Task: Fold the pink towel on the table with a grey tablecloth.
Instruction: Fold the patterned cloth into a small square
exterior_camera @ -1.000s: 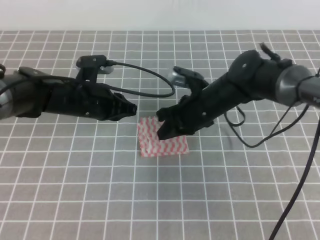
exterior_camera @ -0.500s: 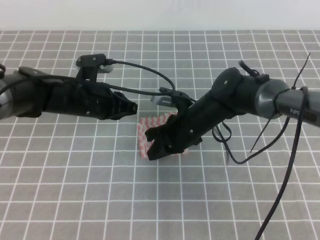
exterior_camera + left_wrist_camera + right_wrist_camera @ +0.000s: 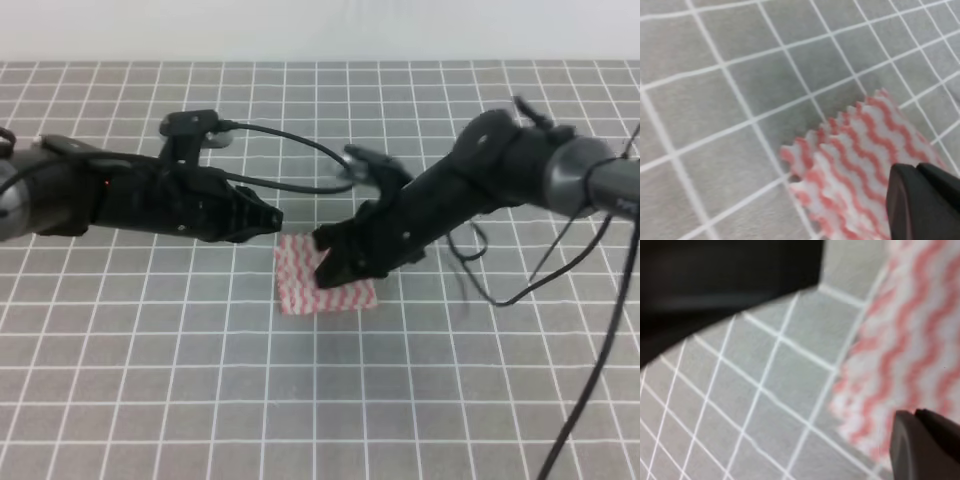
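The pink towel lies flat on the table with a grey tablecloth, as a small rectangle with zigzag stripes. My left gripper hovers just beyond the towel's far left corner, its fingers together. My right gripper is low over the towel's far right part, also shut, and covers that edge. The left wrist view shows the towel's jagged corner beside the closed fingertips. In the right wrist view the towel lies right by the closed fingertips.
Black cables loop from both arms over the cloth behind the towel. The left arm fills the top of the right wrist view. Gridded grey cloth stretches in front of the towel and to both sides.
The right gripper swept forward and left across the towel, then drew back to its far right part. The left gripper edged slightly right. The towel keeps its shape and place.
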Controlling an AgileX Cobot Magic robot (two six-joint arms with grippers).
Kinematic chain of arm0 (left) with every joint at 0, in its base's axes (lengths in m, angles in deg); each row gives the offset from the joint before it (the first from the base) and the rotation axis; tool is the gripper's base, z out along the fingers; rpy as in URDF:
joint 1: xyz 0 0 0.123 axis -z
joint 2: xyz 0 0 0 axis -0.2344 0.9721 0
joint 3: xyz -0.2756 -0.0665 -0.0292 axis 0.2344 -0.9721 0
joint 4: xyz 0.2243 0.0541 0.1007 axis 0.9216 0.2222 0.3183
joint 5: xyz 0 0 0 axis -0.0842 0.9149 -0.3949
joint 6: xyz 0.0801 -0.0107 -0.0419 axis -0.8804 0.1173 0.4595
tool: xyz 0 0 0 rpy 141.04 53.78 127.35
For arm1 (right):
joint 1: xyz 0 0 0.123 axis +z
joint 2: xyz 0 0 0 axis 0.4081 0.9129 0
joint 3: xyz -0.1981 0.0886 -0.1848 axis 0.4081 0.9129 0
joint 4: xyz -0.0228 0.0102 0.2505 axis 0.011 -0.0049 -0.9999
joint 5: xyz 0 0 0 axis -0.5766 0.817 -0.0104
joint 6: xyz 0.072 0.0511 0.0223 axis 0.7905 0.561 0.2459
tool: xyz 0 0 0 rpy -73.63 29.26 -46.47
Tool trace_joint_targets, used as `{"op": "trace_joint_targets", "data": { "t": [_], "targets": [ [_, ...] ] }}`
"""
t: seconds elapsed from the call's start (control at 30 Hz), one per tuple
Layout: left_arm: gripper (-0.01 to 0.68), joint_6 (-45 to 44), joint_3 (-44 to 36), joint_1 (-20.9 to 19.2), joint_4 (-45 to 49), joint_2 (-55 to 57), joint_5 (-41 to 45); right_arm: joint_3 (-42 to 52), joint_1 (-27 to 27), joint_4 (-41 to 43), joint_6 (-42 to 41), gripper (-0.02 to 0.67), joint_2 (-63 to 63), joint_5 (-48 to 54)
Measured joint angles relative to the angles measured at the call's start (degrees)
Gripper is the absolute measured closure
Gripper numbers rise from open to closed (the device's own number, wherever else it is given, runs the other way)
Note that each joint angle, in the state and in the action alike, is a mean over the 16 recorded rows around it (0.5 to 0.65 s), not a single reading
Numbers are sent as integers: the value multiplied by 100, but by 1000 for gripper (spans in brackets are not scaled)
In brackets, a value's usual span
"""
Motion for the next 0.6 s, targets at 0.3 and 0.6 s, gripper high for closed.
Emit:
{"op": "trace_joint_targets", "data": {
  "t": [0.3, 0.6],
  "targets": [
    [677, -52, 0, 350, -25, 161, -91, 1, -226, 363, 175, 664, -1, 84],
    [677, -88, 0, 537, 71, 453, -374, 2, -251, 436, 248, 664, 99, 108]
  ]
}}
